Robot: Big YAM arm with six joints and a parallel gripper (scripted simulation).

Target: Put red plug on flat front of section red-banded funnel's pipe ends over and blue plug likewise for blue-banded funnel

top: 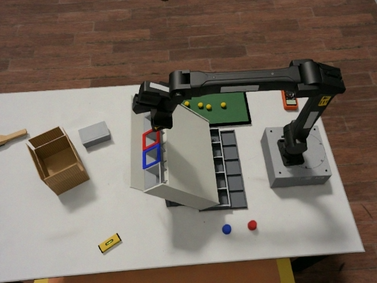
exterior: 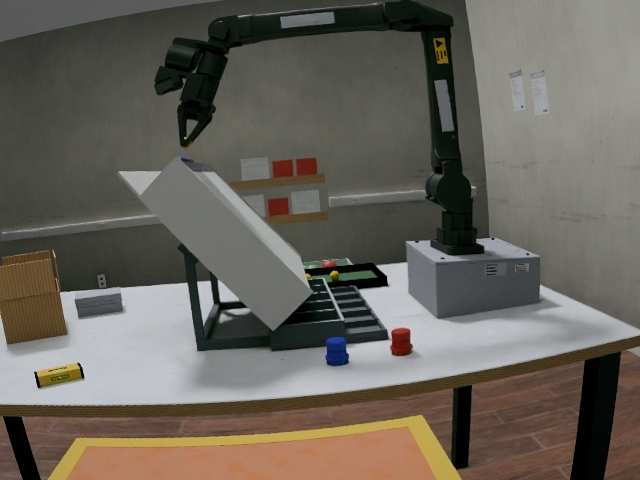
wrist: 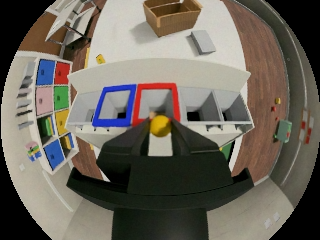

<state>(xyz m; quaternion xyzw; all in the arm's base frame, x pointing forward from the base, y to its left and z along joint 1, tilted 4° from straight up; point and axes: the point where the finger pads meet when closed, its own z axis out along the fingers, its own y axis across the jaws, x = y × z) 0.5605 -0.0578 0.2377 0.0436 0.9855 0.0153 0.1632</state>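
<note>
My gripper (exterior: 186,138) is shut on a yellow marble (wrist: 159,126) and holds it a little above the row of funnels at the top of the white sloped cover (top: 187,158). In the wrist view the marble sits over the near edge of the red-banded funnel (wrist: 158,102); the blue-banded funnel (wrist: 115,104) is to its left. In the overhead view the red-banded funnel (top: 151,139) and the blue-banded funnel (top: 151,158) lie just below the gripper (top: 156,128). The red plug (top: 252,224) and the blue plug (top: 226,229) stand on the table in front of the grey sections (top: 230,168).
A green tray (top: 223,108) holds several yellow marbles behind the cover. A cardboard box (top: 56,160), a grey block (top: 94,134) and a yellow level (top: 109,242) lie to the left. The arm's grey base (top: 295,158) is at the right; an orange device (top: 290,100) lies behind it.
</note>
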